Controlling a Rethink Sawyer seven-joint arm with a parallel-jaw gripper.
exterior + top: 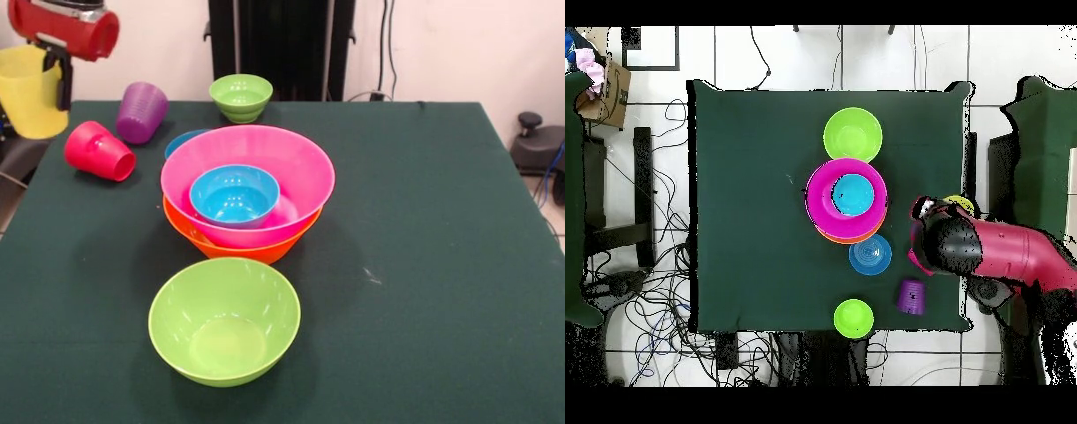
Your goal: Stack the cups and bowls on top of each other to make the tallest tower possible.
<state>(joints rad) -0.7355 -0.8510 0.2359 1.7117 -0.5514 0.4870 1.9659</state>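
Observation:
My gripper (pixel 55 81) hangs from the red arm at the far left and is shut on the rim of the yellow cup (pixel 31 90), which it holds above the table's left edge; a sliver of the cup shows in the overhead view (pixel 961 203). The purple cup (pixel 141 112) lies on its side. The red cup (pixel 99 151) lies on its side. The pink bowl (pixel 265 163) sits in the orange bowl (pixel 238 249), with a blue bowl (pixel 234 195) inside it. A second blue bowl (pixel 181 141) sits behind them. The small green bowl (pixel 241 95) is far back and the medium green bowl (pixel 224 320) is nearest.
The dark green table (pixel 424 265) has open cloth to the right of the bowls. The black pedestal (pixel 281 44) stands behind the far edge. In the overhead view the red arm (pixel 1005 250) reaches over the table's right edge and hides the red cup.

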